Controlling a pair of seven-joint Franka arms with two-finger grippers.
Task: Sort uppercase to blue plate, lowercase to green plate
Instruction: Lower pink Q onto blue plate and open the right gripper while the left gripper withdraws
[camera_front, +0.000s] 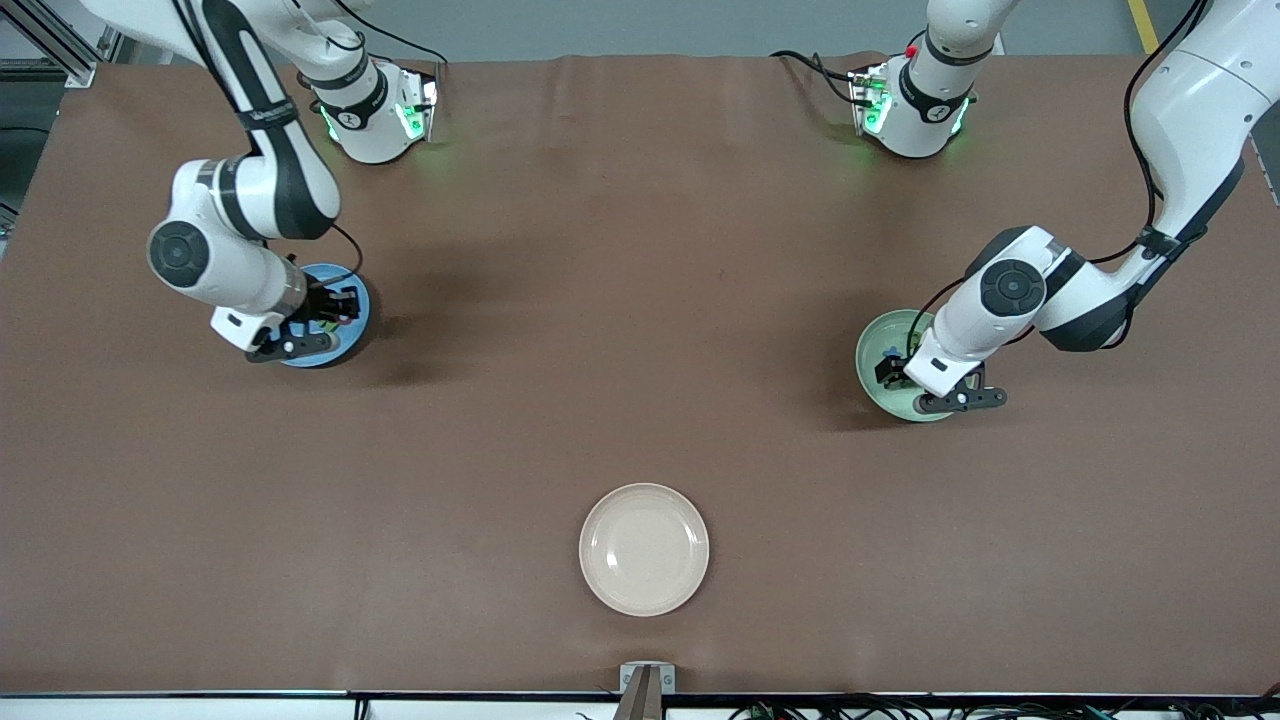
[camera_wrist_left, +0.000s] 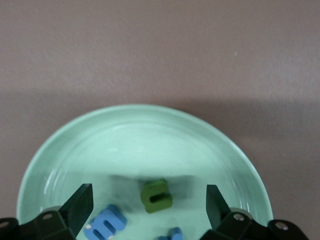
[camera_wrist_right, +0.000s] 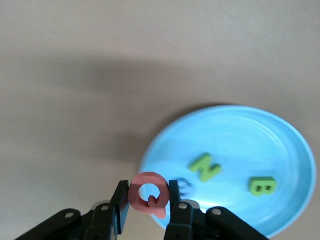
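My right gripper hangs over the rim of the blue plate, shut on the pink-red Q, which stands upright between the fingers. On that plate lie a green N-shaped letter, a green B and a blue G, partly hidden by a finger. My left gripper is open low over the green plate. A green n lies loose between its fingers, with a blue m and another blue piece beside it.
The blue plate sits toward the right arm's end of the brown table, the green plate toward the left arm's end. An empty cream plate lies midway between them, nearer the front camera.
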